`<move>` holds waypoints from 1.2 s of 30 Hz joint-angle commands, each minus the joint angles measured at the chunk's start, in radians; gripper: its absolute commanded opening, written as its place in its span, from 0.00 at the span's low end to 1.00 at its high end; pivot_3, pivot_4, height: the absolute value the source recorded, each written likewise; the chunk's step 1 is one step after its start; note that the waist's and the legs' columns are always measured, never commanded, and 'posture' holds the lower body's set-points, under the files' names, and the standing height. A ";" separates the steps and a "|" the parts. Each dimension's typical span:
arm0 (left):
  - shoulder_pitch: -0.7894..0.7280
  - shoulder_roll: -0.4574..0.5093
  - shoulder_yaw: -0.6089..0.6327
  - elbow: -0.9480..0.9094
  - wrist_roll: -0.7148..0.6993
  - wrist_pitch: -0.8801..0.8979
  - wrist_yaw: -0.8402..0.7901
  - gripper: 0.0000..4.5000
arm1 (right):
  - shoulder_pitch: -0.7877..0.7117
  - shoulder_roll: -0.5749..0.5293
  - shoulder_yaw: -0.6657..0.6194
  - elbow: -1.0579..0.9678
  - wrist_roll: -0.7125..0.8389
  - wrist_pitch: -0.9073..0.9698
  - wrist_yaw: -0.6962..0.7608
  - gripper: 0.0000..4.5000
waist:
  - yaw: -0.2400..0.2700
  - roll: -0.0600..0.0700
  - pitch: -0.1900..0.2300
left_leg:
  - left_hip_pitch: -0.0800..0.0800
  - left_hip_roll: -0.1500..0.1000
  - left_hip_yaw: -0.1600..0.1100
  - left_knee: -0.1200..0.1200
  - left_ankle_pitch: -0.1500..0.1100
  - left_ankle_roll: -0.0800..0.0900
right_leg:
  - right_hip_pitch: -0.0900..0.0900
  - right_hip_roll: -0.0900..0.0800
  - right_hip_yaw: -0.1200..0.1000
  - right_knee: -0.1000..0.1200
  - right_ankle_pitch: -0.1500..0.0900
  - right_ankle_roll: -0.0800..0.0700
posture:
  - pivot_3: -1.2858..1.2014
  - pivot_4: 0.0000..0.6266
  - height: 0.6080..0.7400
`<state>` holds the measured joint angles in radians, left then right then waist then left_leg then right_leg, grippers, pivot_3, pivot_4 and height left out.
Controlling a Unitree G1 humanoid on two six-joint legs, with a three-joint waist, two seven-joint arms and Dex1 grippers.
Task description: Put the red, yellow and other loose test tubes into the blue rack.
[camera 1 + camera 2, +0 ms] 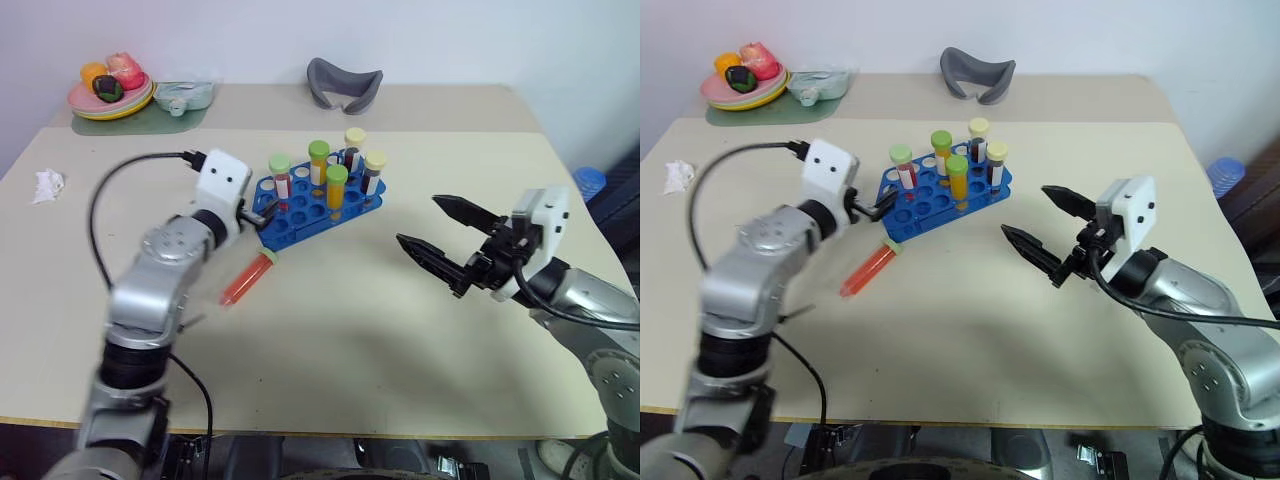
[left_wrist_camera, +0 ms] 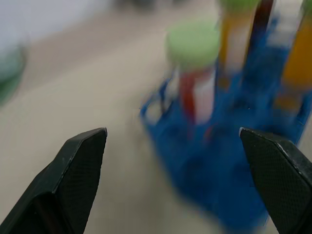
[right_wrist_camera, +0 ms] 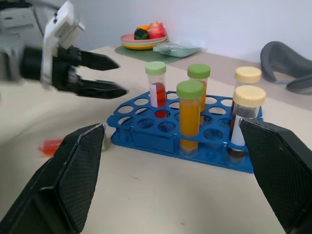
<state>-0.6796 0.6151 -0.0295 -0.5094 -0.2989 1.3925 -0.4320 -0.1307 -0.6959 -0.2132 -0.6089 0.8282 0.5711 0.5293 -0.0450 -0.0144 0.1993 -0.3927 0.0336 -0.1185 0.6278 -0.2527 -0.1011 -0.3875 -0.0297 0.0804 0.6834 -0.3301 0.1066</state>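
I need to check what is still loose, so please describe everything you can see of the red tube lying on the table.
The red test tube is a clear plastic-looking tube filled with red liquid, closed by a pale green cap at the end nearest the blue rack. It lies flat on the beige table, slanted, just in front of the rack's near left corner, its cap close to the rack. Nothing holds it: the open left gripper hangs above, near the rack.

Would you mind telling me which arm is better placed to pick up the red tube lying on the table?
Left, probably: its open end effector sits just above the red tube, while the right is farther off.
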 commanded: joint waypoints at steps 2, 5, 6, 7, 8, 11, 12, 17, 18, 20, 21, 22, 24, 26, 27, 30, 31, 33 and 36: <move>-0.099 0.124 -0.071 -0.028 -0.204 0.216 -0.141 0.99 | -0.050 0.013 0.014 0.014 -0.025 -0.028 0.032 1.00 | 0.000 0.000 0.000 | 0.000 0.000 0.000 0.000 0.000 0.000 | 0.000 0.000 0.000 -0.001 0.000 0.000 | 0.52 0.24 1.00; -0.142 0.203 -0.104 0.063 -0.314 0.222 -0.155 0.99 | -0.065 0.016 0.014 0.021 -0.032 -0.025 0.036 1.00 | -0.001 0.000 0.001 | 0.000 0.000 0.000 -0.002 0.000 0.000 | -0.001 0.000 0.000 0.000 0.000 0.000 | 0.52 0.24 1.00; -0.156 0.215 -0.101 0.102 -0.360 0.222 -0.149 0.99 | -0.067 0.017 0.012 0.021 -0.033 -0.024 0.035 1.00 | -0.001 0.000 0.001 | 0.000 0.001 0.000 -0.002 0.000 0.000 | -0.002 0.000 0.000 0.000 0.000 0.000 | 0.52 0.24 1.00; -0.176 0.246 -0.122 0.143 -0.421 0.222 -0.154 0.99 | -0.066 0.017 0.010 0.020 -0.034 -0.023 0.034 1.00 | 0.000 0.000 0.001 | 0.000 0.001 0.000 -0.002 0.000 0.000 | -0.002 0.000 0.000 0.000 0.000 0.000 | 0.52 0.24 1.00; -0.190 0.267 -0.136 0.170 -0.464 0.222 -0.143 0.99 | -0.062 0.018 0.008 0.017 -0.035 -0.024 0.033 1.00 | 0.000 -0.001 0.001 | 0.000 0.001 0.000 -0.002 0.000 0.000 | -0.002 0.000 0.000 0.000 0.000 0.000 | 0.52 0.24 1.00; -0.235 0.311 -0.201 0.213 -0.534 0.222 -0.075 0.99 | -0.050 0.025 0.007 0.006 -0.038 -0.025 0.027 1.00 | 0.001 -0.001 0.001 | -0.001 0.000 0.000 -0.001 0.000 0.000 | -0.002 0.000 0.000 0.000 0.000 0.000 | 0.52 0.24 1.00; -0.249 0.322 -0.227 0.225 -0.556 0.222 -0.054 0.99 | -0.048 0.028 0.008 0.003 -0.040 -0.026 0.023 1.00 | 0.001 -0.001 0.001 | -0.001 0.000 0.000 -0.001 0.000 0.000 | -0.002 0.000 0.000 0.000 0.000 0.000 | 0.52 0.24 1.00; -0.310 0.324 -0.345 0.356 -0.666 0.222 0.069 0.99 | -0.028 0.042 0.005 -0.013 -0.047 -0.029 0.014 1.00 | 0.001 -0.001 0.001 | -0.001 0.000 0.000 -0.001 0.000 0.000 | -0.002 0.000 0.000 0.000 0.000 0.000 | 0.52 0.24 1.00; -0.321 0.318 -0.366 0.394 -0.690 0.222 0.101 0.99 | -0.023 0.042 0.000 -0.014 -0.048 -0.030 0.015 1.00 | 0.000 -0.001 0.001 | -0.001 0.000 0.000 -0.001 0.000 0.000 | -0.002 0.000 0.000 0.000 0.000 0.000 | 0.52 0.24 1.00; -0.341 0.299 -0.389 0.452 -0.731 0.222 0.165 0.99 | -0.016 0.042 -0.007 -0.015 -0.051 -0.032 0.018 1.00 | 0.000 -0.001 0.001 | -0.001 0.000 0.000 -0.001 0.000 0.000 | -0.002 0.000 0.000 0.000 0.000 0.000 | 0.52 0.24 1.00; -0.352 0.285 -0.400 0.484 -0.757 0.222 0.201 0.99 | -0.013 0.042 -0.010 -0.015 -0.052 -0.034 0.018 1.00 | 0.001 -0.001 0.001 | -0.001 0.000 0.000 -0.001 0.000 0.000 | -0.002 0.000 0.000 0.000 0.000 0.000 | 0.52 0.24 1.00; -0.360 0.273 -0.408 0.513 -0.782 0.222 0.237 0.99 | -0.010 0.042 -0.012 -0.015 -0.054 -0.035 0.019 1.00 | 0.001 -0.001 0.001 | -0.001 0.000 0.000 -0.001 0.000 0.000 | -0.002 0.000 0.000 0.000 0.000 0.000 | 0.52 0.24 1.00; -0.367 0.255 -0.427 0.525 -0.817 0.222 0.299 0.99 | -0.006 0.043 -0.016 -0.018 -0.055 -0.035 0.018 1.00 | 0.002 -0.001 0.001 | -0.002 0.000 0.000 0.000 0.000 0.000 | -0.002 0.000 0.000 0.000 0.000 0.000 | 0.52 0.24 1.00; -0.368 0.235 -0.436 0.545 -0.850 0.222 0.367 0.99 | 0.000 0.044 -0.021 -0.023 -0.057 -0.036 0.016 1.00 | 0.001 -0.001 0.001 | -0.002 0.000 0.000 0.000 0.000 0.000 | -0.002 0.000 0.000 0.000 0.000 0.000 | 0.52 0.24 1.00; -0.367 0.227 -0.437 0.547 -0.863 0.222 0.395 0.99 | 0.003 0.044 -0.023 -0.025 -0.057 -0.036 0.016 1.00 | 0.000 -0.001 0.001 | -0.002 0.000 0.000 0.000 0.000 0.000 | -0.002 0.000 0.000 0.000 0.000 0.000 | 0.52 0.24 1.00; -0.361 0.192 -0.430 0.558 -0.894 0.222 0.478 0.99 | 0.014 0.044 -0.031 -0.029 -0.059 -0.038 0.017 1.00 | 0.001 -0.001 0.001 | -0.002 0.000 0.000 0.000 0.000 0.000 | -0.003 0.000 0.000 0.001 0.000 0.000 | 0.52 0.24 1.00; -0.359 0.181 -0.430 0.562 -0.904 0.222 0.501 0.99 | 0.019 0.044 -0.034 -0.030 -0.060 -0.039 0.018 1.00 | 0.001 -0.001 0.001 | -0.002 0.000 0.000 0.000 0.000 0.000 | -0.003 0.000 0.000 0.001 0.000 0.000 | 0.52 0.24 1.00; -0.360 0.169 -0.435 0.574 -0.925 0.222 0.535 0.93 | 0.023 0.044 -0.038 -0.031 -0.061 -0.041 0.017 1.00 | 0.001 -0.001 0.001 | -0.002 0.000 0.000 0.001 0.000 0.000 | -0.002 0.000 0.000 0.001 0.000 0.000 | 0.52 0.24 1.00; -0.357 0.157 -0.431 0.585 -0.947 0.222 0.568 0.68 | 0.030 0.046 -0.041 -0.034 -0.063 -0.044 0.016 1.00 | 0.000 -0.001 0.001 | -0.002 0.000 0.000 0.001 0.000 0.000 | -0.003 0.000 0.000 0.001 0.000 0.000 | 0.52 0.24 1.00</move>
<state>-1.0264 0.7703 -0.4670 0.0775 -1.2252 1.6064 0.1142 -0.0998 -0.6546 -0.2154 -0.6046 0.7601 0.5534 0.5459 -0.0452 -0.0150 0.2002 -0.3947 0.0338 -0.1183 0.6283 -0.2527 -0.1013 -0.3902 -0.0300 0.0810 0.6844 -0.3303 0.1066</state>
